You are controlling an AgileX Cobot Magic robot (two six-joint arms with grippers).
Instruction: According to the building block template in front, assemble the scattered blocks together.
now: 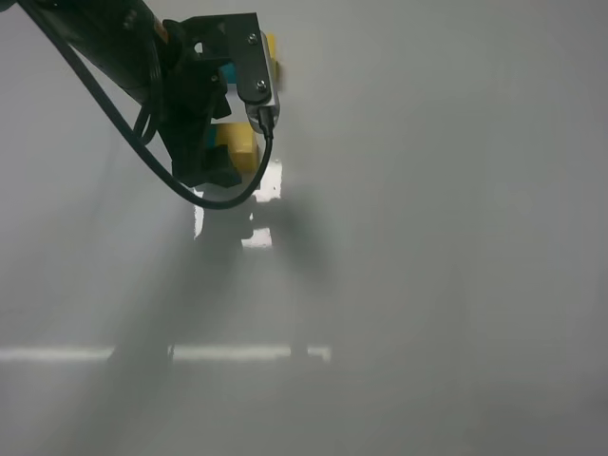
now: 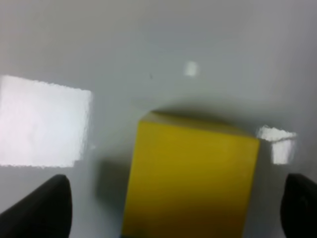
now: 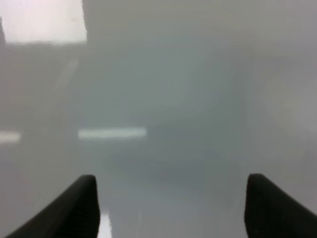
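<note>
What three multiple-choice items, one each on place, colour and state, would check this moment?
1. Where is the left tool?
A. around the yellow block
B. over bare table
C. out of view

2. What colour is the block between the left fingers?
A. red
B. yellow
C. white

3. How are the right tool's fingers?
A. shut on a block
B. apart, holding nothing
C. shut empty

Answers: 1 A, the fingers flank the block in the left wrist view; 2 B, its faces are plainly yellow; 3 B, only bare table shows between them.
</note>
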